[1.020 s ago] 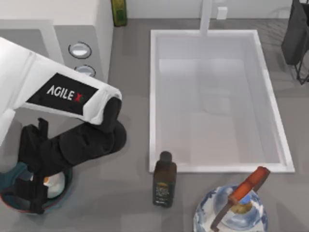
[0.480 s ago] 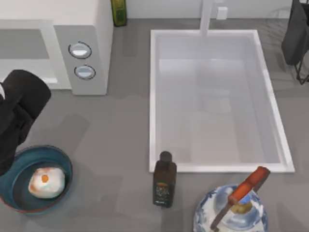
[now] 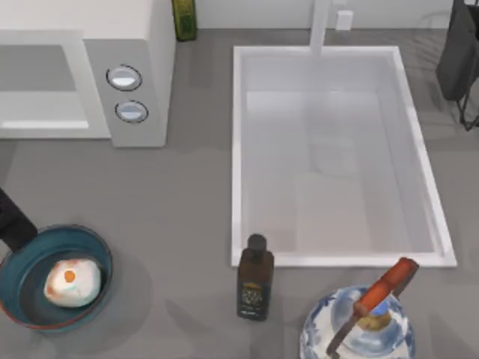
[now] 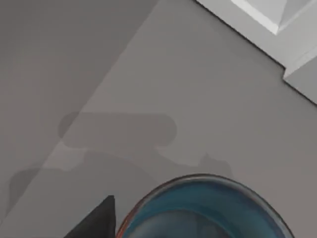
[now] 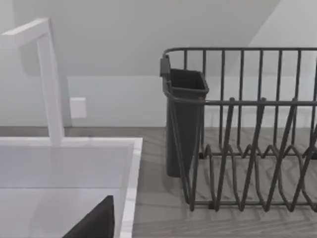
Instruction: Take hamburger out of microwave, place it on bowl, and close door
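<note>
Left arm withdrawn toward the top view's left edge since half a second ago; hamburger (image 3: 72, 282) left in the bowl (image 3: 15, 262).

Near: bowl at front left, hamburger resting inside; a dark part of the left arm (image 3: 11, 224) just beside its rim; finger spread cannot be told. Oil bottle (image 3: 255, 278) and kettle (image 3: 359, 329) along the front. Middle: sink (image 3: 238, 149). Far: microwave (image 3: 138, 60), cavity open. Door not yet closed; judged risk: a swing toward it could clip the bowl rim and slide it. Left wrist view adds the bowl rim (image 4: 148, 203) close up; right wrist view adds a dish rack (image 5: 247, 124) and faucet (image 5: 49, 84); right arm parked.
</note>
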Tool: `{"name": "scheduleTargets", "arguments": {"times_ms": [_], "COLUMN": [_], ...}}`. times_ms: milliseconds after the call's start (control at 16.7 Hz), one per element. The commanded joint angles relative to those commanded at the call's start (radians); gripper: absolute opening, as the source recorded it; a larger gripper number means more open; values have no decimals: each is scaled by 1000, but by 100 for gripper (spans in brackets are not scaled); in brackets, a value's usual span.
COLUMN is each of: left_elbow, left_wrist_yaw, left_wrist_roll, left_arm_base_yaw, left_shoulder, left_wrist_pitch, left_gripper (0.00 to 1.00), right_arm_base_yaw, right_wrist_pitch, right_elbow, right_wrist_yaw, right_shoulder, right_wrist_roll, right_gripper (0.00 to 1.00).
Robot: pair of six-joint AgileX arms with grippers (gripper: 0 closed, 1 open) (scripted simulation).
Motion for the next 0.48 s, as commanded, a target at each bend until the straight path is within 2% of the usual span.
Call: {"name": "scheduleTargets", "arguments": {"times_ms": [240, 480], "left_elbow": [-207, -340], "left_wrist_yaw": [100, 151], "left_wrist_roll": [395, 621], "left_arm_base_yaw": [80, 123], "left_shoulder": [-328, -511], "left_wrist_pitch": [256, 424], "left_gripper": [100, 100], "right_arm_base_yaw": [0, 0], "right_wrist_pitch": [0, 0], "right_elbow": [0, 0], "right_wrist_yaw": [0, 0], "right_shoulder": [0, 0], "right_wrist_roll": [0, 0], "right_gripper": [100, 100]}}
